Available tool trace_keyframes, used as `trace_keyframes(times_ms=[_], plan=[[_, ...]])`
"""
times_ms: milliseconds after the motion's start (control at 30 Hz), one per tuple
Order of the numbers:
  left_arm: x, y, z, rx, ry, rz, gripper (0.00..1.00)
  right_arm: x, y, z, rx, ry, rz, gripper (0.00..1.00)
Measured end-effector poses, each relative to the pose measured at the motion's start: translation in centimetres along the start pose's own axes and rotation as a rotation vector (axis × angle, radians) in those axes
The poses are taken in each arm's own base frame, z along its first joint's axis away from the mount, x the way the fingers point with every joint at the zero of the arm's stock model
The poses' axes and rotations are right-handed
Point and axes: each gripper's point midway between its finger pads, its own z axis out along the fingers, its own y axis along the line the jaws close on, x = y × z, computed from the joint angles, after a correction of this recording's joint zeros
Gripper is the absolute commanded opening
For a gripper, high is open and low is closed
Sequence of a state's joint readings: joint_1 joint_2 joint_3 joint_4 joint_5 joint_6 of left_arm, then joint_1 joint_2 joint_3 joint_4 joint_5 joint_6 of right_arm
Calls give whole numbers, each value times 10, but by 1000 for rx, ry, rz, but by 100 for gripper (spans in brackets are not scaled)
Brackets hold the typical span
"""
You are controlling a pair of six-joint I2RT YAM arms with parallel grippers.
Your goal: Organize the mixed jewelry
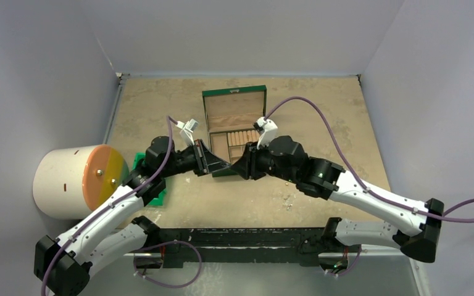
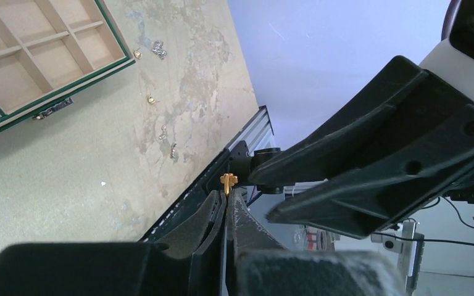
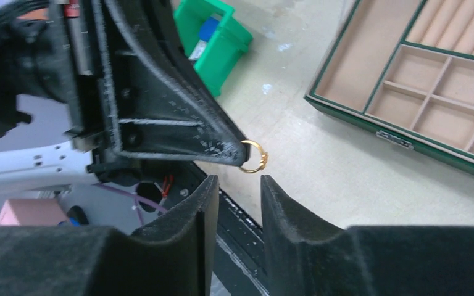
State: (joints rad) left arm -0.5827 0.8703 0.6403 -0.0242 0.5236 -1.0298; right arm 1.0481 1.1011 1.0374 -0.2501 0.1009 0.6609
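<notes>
Over the middle of the tabletop [image 1: 345, 123], just in front of the near edge of the green box [image 1: 234, 91], the two grippers meet tip to tip. The left gripper [image 2: 227, 196] is clenched on a small gold ring [image 3: 254, 156], pinched at the very ends of its fingers so that most of the ring sticks out past them. The right gripper [image 3: 237, 185] has its jaws parted with nothing between them. The ring hangs just beyond that gap, and touches neither finger. More loose pieces [image 2: 158, 48] of jewelry lie scattered on the bare tabletop between the box and the near edge, right of centre. A green bin [image 3: 222, 37] sits toward the left edge.
</notes>
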Motion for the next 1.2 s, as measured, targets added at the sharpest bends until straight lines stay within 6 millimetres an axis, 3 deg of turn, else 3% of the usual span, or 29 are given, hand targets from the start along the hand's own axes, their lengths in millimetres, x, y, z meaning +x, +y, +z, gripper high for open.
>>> trace_keyframes(times_ms=[233,467,800,1200], plan=[[-2,-14,-6,51,-14,22,0,-14,19,-34,-112,-50,9,42],[-5,-53,-22,200,-31,94,0,-26,37,-60,-210,-100,16,47],[-3,-104,-48,390,-29,187,0,-33,68,-68,-373,-109,45,50],[4,-118,-61,454,-12,233,0,-43,95,-69,-500,-122,75,46]])
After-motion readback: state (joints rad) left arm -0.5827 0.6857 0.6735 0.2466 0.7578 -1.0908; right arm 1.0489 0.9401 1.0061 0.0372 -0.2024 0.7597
